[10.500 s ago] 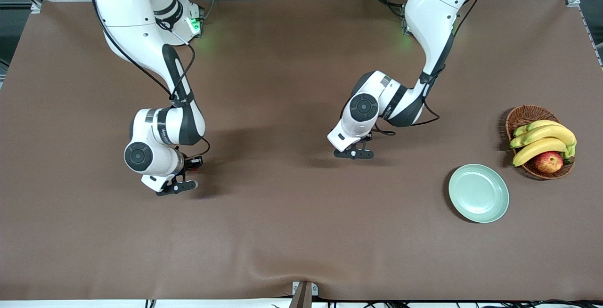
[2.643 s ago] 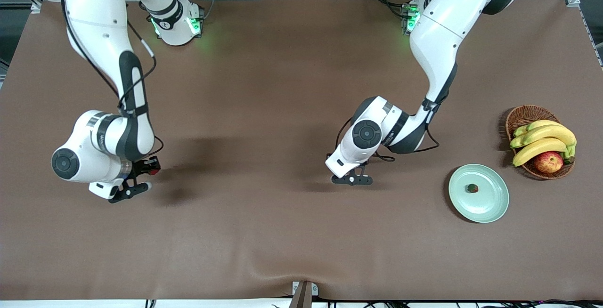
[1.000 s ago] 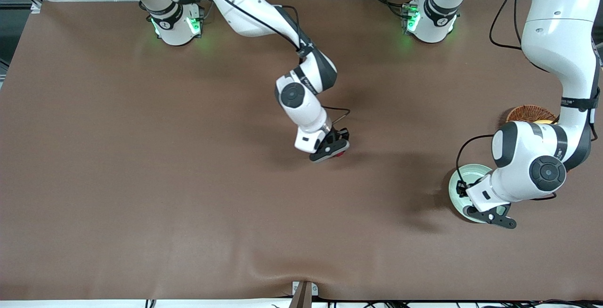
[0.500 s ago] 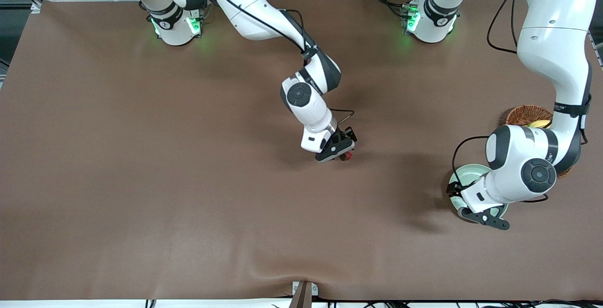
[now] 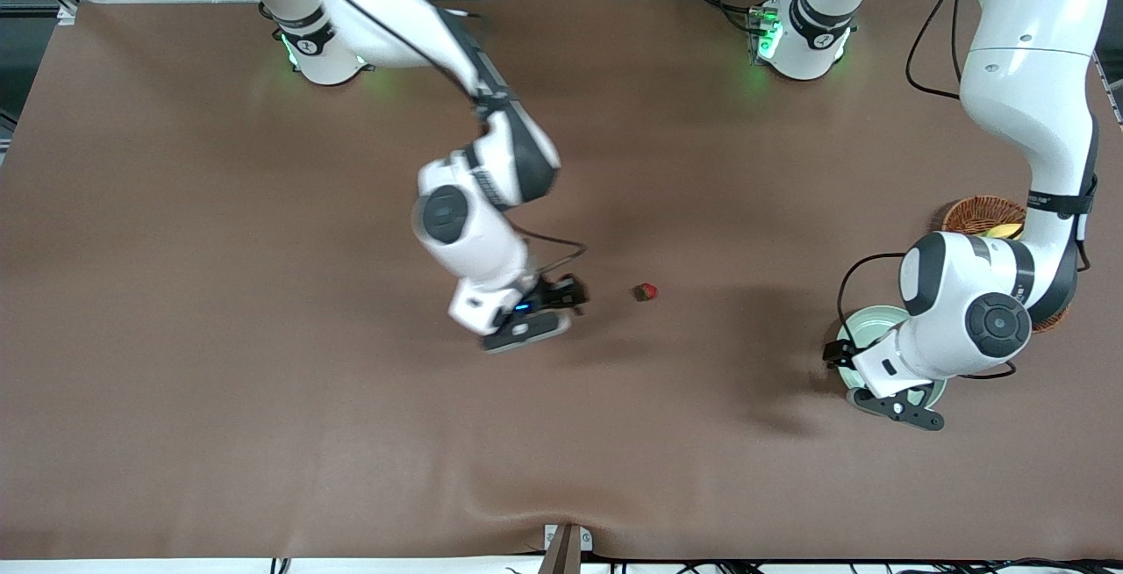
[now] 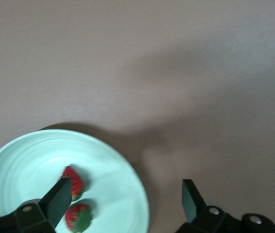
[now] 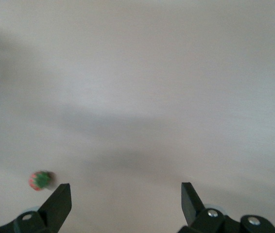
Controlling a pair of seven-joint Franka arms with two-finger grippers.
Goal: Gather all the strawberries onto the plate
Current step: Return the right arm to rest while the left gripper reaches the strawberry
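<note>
One strawberry (image 5: 646, 292) (image 7: 41, 180) lies alone on the brown cloth near the middle of the table. My right gripper (image 5: 529, 329) (image 7: 126, 189) hangs open and empty over bare cloth, beside that berry toward the right arm's end. The pale green plate (image 5: 853, 329) (image 6: 25, 162) sits near the left arm's end, mostly hidden under the left arm in the front view. Two strawberries (image 6: 73, 181) (image 6: 79, 217) rest in it. My left gripper (image 5: 898, 405) (image 6: 126, 188) is open and empty over the plate's rim.
A wicker basket (image 5: 981, 211) with a banana (image 5: 1009, 230) showing stands beside the plate, farther from the front camera and partly covered by the left arm. A ripple in the cloth (image 5: 526, 491) runs along the table's near edge.
The right gripper opened, left its strawberry on the cloth, and swung away toward the right arm's end. The left gripper opened over the plate and shifted slightly.
</note>
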